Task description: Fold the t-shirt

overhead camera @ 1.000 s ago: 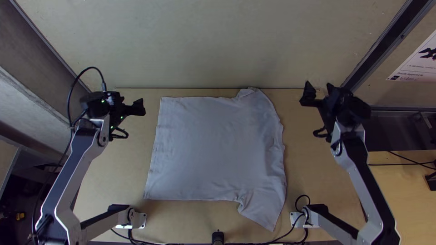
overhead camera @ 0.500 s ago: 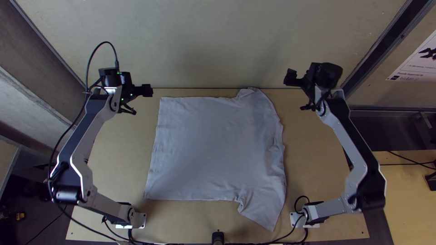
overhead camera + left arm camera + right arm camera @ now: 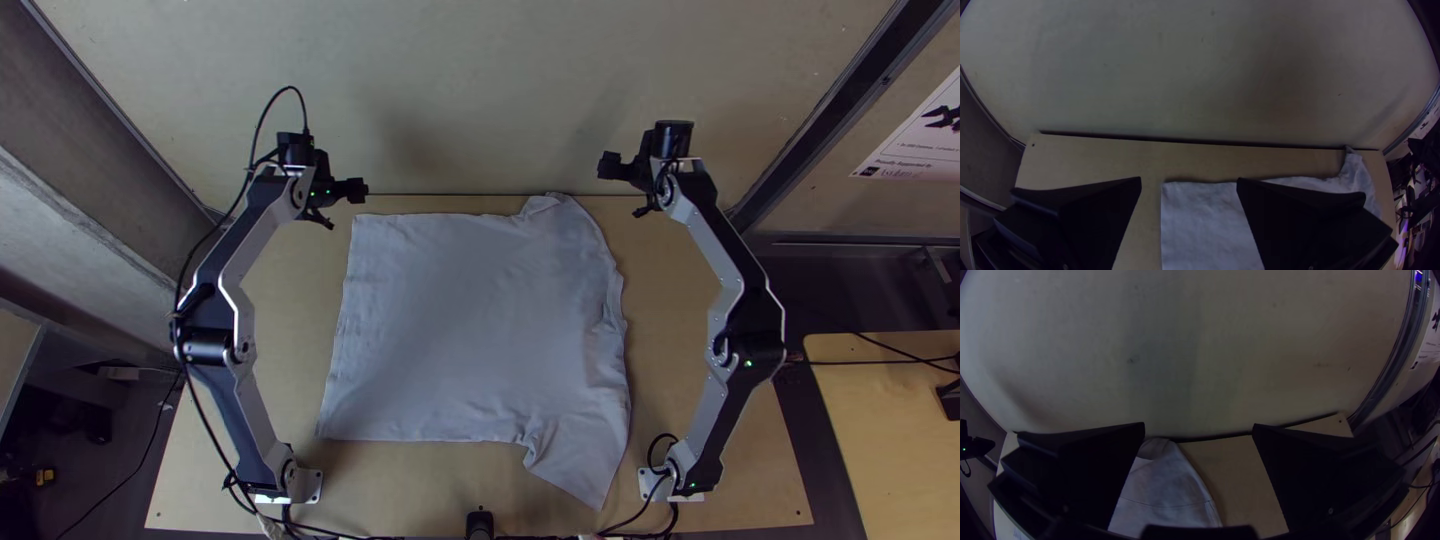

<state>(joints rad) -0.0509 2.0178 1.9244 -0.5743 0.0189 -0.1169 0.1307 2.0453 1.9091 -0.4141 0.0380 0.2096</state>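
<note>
Panelling [image 3: 480, 90], one pale sheet, rises behind the far edge of one light wooden table [image 3: 280, 320]. One T-shirt [image 3: 470, 330] lies spread across the middle of that table, its straight side facing the left edge and its wrinkled side the right edge. One rumpled part of it reaches the table's far edge; one tapered part points toward the near edge. A second wooden surface [image 3: 880, 440] stands off beyond the table's right edge. Two arms stand with their bases near the table's near edge: the left arm [image 3: 230, 300] by the near left corner, the right arm [image 3: 712, 405] by the near right. One printed sheet [image 3: 920, 140] is out past the right arm. Two grippers hang apart from the cloth, each with two wide black fingers standing well apart: the left gripper [image 3: 362, 190] around the table's far edge, near the shirt's far left corner, the right gripper [image 3: 604, 166] over toward the far right corner. One short black post [image 3: 480, 522] stands at the middle of the near edge.
</note>
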